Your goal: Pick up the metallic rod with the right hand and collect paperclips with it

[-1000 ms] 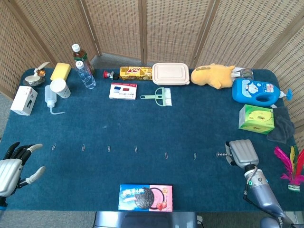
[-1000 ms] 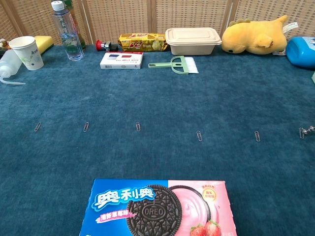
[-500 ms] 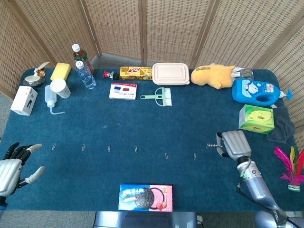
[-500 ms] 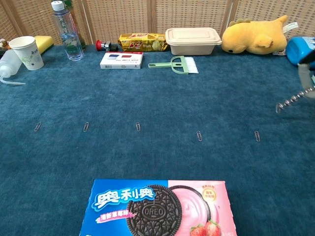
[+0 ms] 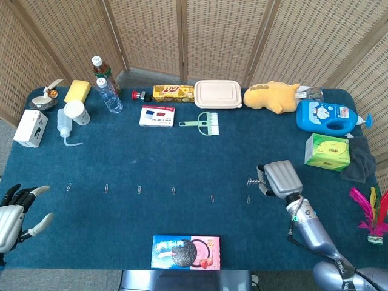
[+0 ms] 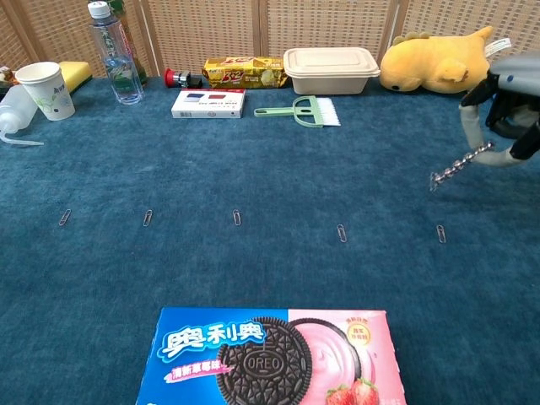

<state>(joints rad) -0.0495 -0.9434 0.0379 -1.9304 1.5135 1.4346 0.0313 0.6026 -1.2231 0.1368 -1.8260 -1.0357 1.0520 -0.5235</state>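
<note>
**Rod closes in on the next paperclip**

Carrying the metallic rod pinched in its fingers, the robot's right hand has swung leftward over the blue table within the last second, bringing the beaded tip from the table's right side to just above and beside the nearest paperclip. The rod is clear of the cloth and slants down to the left. A clip already hangs on it, so collection appears under way. Six paperclips lie in a row across the table, the far one near the left hand, which hovers at the table's edge with fingers spread, holding nothing. Along the back, a lidded beige food box is closed, its contents hidden; a paper cup stands upright, and what it holds cannot be told. A cookie box lies at the front edge.
</note>
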